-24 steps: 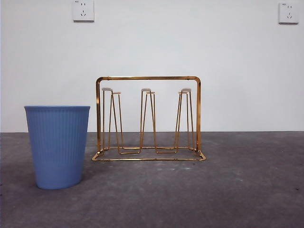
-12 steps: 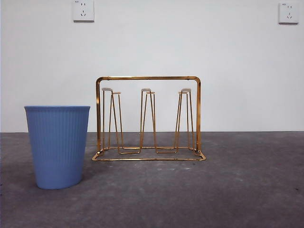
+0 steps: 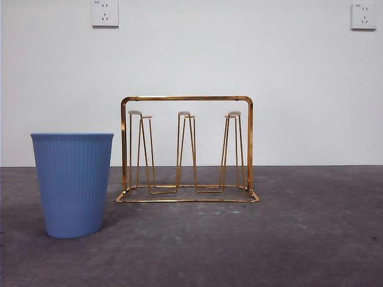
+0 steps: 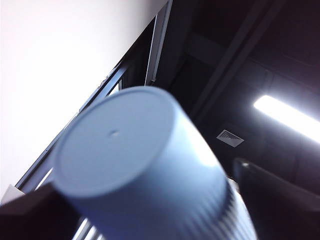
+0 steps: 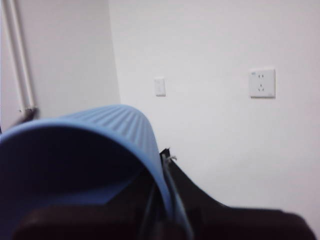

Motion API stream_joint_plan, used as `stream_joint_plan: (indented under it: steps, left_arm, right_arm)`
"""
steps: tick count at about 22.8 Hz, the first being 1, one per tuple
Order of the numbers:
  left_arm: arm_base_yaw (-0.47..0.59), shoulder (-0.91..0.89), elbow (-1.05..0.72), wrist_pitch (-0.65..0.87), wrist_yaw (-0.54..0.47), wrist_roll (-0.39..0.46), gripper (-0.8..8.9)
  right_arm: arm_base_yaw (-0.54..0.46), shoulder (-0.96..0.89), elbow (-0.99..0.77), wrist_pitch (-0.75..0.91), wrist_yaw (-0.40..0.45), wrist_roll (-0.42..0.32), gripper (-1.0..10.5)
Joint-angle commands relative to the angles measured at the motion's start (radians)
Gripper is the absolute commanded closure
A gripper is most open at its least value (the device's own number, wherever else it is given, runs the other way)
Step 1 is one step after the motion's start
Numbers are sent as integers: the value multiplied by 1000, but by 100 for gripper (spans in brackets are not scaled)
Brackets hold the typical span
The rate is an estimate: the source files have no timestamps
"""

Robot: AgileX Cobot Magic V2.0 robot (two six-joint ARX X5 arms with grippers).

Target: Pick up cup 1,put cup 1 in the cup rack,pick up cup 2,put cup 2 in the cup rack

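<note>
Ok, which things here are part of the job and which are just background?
Job: cup rack; table cup; cup in right gripper.
Background: wall sockets; ceiling light.

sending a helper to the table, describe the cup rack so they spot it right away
On the dark grey table before the white wall, look near the middle, just beside the blue ribbed plastic cup. The cup rack is gold metal wire: a rectangular base, an arched frame and three upright white-tipped prongs, see-through, unlike the solid cup.
</note>
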Motion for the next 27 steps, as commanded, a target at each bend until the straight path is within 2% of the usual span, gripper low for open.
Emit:
stream_joint_plan:
  steps: [1,6,7,10,11,15,19,23,27]
  left_arm:
    - [-2,2,6,11,6,-5,572]
    - [-2,2,6,11,5,-12,575]
    - [-2,2,6,11,5,-12,603]
    - [-2,2,6,12,5,-14,799]
    - [-2,2,6,12,5,-14,832]
    - [-2,2,6,12,2,-14,821]
    - [-2,2,6,12,2,-13,821]
    - [14,-2,6,11,6,-13,821]
    - [39,-8,6,-10,14,-12,821]
  right_arm:
    - [1,-3,-5,25,27,11,958]
    - [1,-2,-5,19,49,11,958]
    - [1,-2,-5,17,51,11,958]
    - [1,-2,-5,15,53,11,957]
    - [1,-2,-5,11,53,11,957]
    - [1,-3,-5,-26,54,10,933]
    - [1,-5,-5,-71,61,8,782]
    - [1,-26,-5,-155,72,-3,777]
    - [1,-71,-5,-262,148,-54,778]
